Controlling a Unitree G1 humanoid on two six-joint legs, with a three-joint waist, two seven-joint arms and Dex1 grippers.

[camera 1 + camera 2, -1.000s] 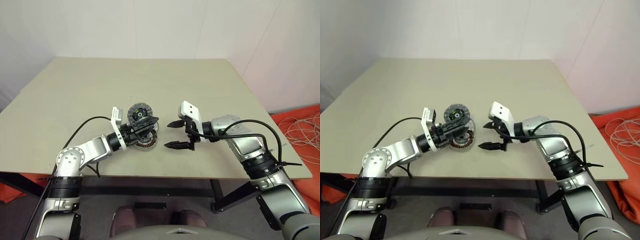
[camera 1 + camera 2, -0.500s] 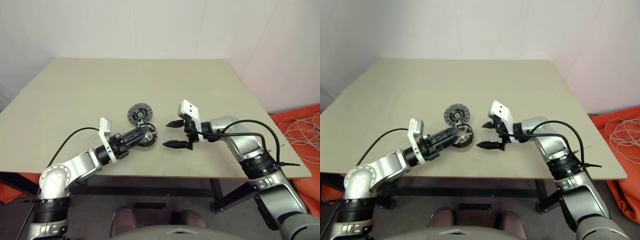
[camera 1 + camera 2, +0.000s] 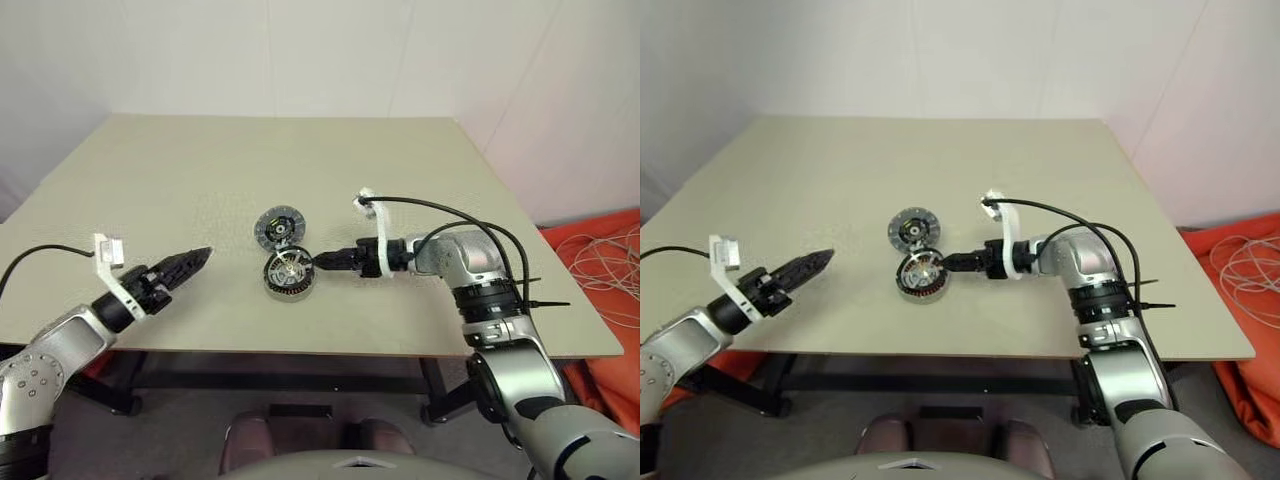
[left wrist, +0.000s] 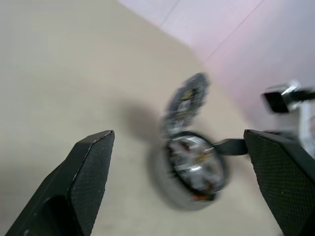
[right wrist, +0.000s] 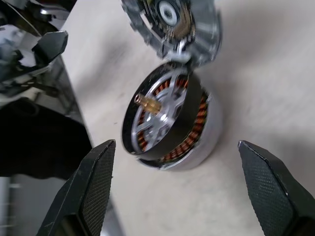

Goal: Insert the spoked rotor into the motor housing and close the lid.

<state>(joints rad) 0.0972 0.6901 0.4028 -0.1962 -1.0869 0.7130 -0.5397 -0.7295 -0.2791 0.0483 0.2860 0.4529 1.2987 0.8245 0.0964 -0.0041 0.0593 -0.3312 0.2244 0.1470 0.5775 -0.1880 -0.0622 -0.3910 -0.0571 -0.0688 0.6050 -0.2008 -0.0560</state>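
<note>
Rotor trouble looks the likeliest risk: the spoked rotor (image 5: 165, 115) sits tilted in the motor housing (image 3: 289, 275), not flush, so pressing the lid (image 3: 277, 228) on now could jam it askew. Right gripper (image 3: 327, 261) has its jaws spread wide, higher than the housing, holding nothing; a careless nudge on the way down would slide the housing. Left gripper (image 3: 190, 262), jaws likewise apart and empty, is well apart from the parts. Lid leans beside the housing, beyond both jaws. Worktop (image 3: 420, 190) is plain beige; pale walls behind, orange cloth (image 3: 610, 270) with cable on the floor.
</note>
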